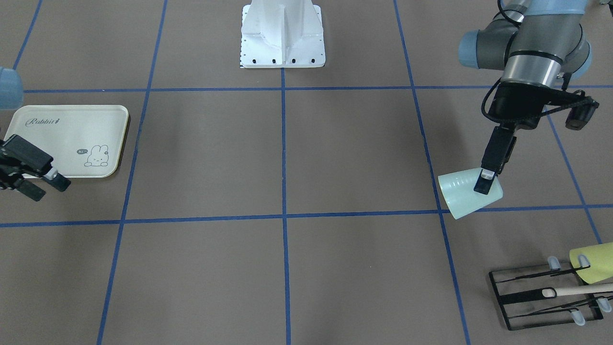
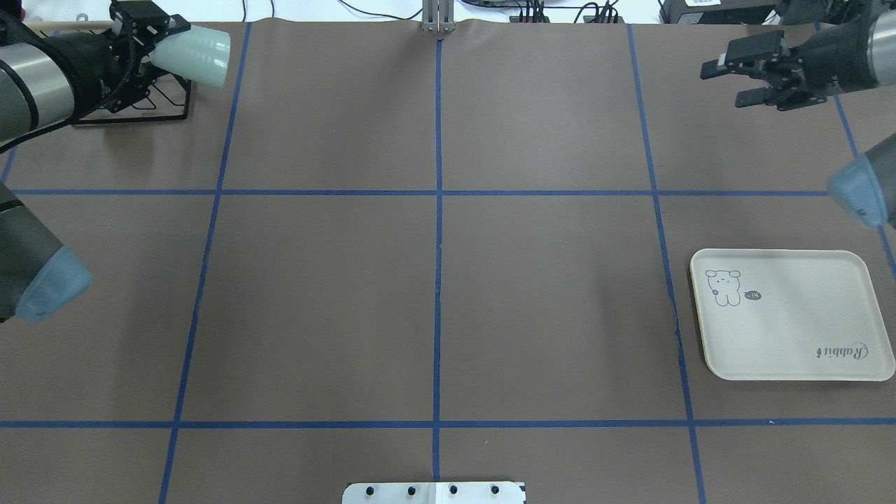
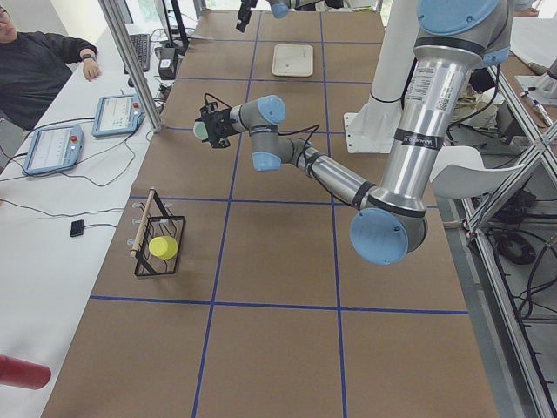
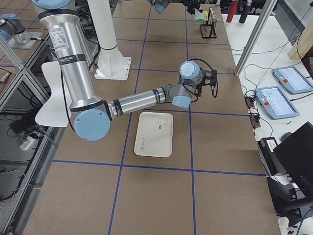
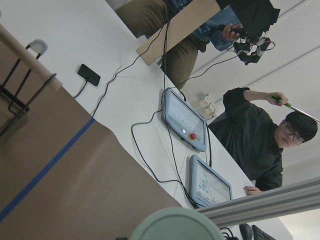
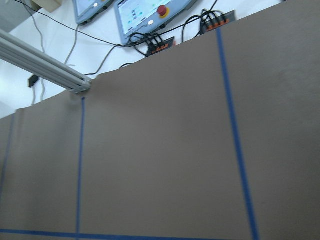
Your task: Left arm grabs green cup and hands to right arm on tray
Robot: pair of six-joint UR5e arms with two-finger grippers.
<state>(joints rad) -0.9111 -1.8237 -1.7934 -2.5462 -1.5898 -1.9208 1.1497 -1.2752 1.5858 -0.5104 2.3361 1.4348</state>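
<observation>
**Holding the green cup (image 1: 462, 197) in the left claw (image 1: 487, 183) near the counter's (image 1: 287, 158) left end**

Clamped at the narrow base end, with one black finger (image 1: 484, 184) lying across the outside wall. Tipped on its side, wide mouth turned toward the counter's middle. Raised clear of the counter, as seen in the side view from the left end. Placed toward the operators' edge, close to the black wire rack (image 1: 527, 297) in that left corner. Lying across the rack: a yellow-green cup (image 1: 591, 263) and a pale wooden stick (image 1: 584, 289). Showing only as a pale green curve at the bottom edge of the left wrist view.

Spread wide and gripping nothing: the right claw (image 2: 728, 82), hanging over the counter's right end on the operators' side of the tray (image 2: 791, 329). Pointed inward toward the counter's middle, well apart from the cup.

Lying flat near the right edge, about midway between the robot's edge and the operators' edge: the cream tray, with nothing on it. Printed with a grey bunny drawing and "Rabbit" script.

Sitting beyond the operators' edge, beside two tablet-like pendants: a person in a dark top.
</observation>
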